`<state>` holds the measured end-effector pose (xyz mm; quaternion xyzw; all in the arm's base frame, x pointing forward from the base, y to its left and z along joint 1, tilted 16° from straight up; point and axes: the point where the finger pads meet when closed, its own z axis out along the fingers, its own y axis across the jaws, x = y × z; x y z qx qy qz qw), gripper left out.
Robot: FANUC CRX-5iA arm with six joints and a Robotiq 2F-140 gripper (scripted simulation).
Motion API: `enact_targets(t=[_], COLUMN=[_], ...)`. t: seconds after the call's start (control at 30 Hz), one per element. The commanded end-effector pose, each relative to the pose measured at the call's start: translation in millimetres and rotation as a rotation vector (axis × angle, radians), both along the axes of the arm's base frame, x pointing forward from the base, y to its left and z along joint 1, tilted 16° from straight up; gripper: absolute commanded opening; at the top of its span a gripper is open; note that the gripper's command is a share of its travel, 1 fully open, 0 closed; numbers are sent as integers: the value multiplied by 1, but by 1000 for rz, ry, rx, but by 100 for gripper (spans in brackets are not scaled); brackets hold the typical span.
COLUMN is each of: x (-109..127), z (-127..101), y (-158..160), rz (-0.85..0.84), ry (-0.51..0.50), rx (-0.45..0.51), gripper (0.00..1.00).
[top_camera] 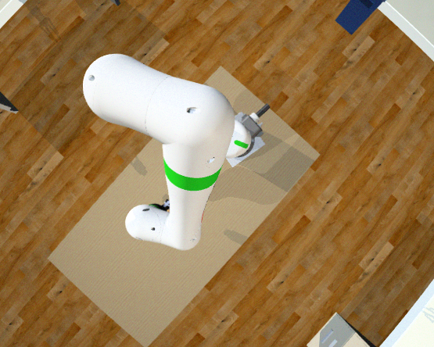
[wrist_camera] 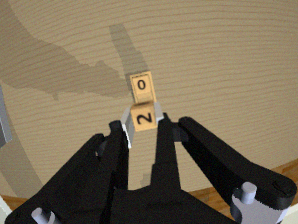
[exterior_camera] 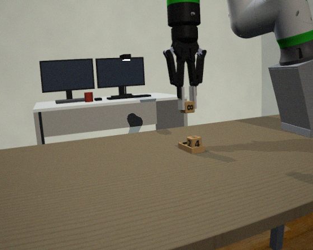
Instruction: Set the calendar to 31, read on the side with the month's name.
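Behind the tray [exterior_camera: 198, 150] [wrist_camera: 153, 95], a desk [exterior_camera: 99, 112] is standing; above it, the gripper [exterior_camera: 187, 97] [wrist_camera: 144, 113] is clasping one cube [exterior_camera: 189, 107] [wrist_camera: 144, 117].

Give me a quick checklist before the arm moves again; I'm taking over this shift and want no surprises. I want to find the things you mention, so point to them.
1. Gripper [exterior_camera: 188, 98] [wrist_camera: 144, 113] closed on a cube: ok, the raised cube [exterior_camera: 189, 107] [wrist_camera: 144, 118] sits between its fingers.
2. Raised cube clear of the tray [exterior_camera: 198, 150]: ok, it hangs above it.
3. Other cube [exterior_camera: 194, 142] [wrist_camera: 141, 86] in the tray: ok, it stands there with 0 on top.
4. Tray flat on the table [exterior_camera: 130, 183] [wrist_camera: 225, 65]: ok, it looks level.
5. Cubes side by side in the tray: not ok, one is in the air.
6. Date showing 31 on the month side: cannot tell, no month name is readable.
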<state>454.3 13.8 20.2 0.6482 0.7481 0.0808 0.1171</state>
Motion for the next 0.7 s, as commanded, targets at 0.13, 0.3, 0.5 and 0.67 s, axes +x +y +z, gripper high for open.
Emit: enact_targets(t=[0.13, 0.3, 0.5, 0.67], x=[0, -1, -4, -6], z=[-4, -6, -9, -12], y=[28, 43, 68, 85], rz=[-200, -311, -486, -606], ry=[-3, -5, -9, -13], rx=[58, 90, 140, 174], gripper=[17, 17, 17, 17])
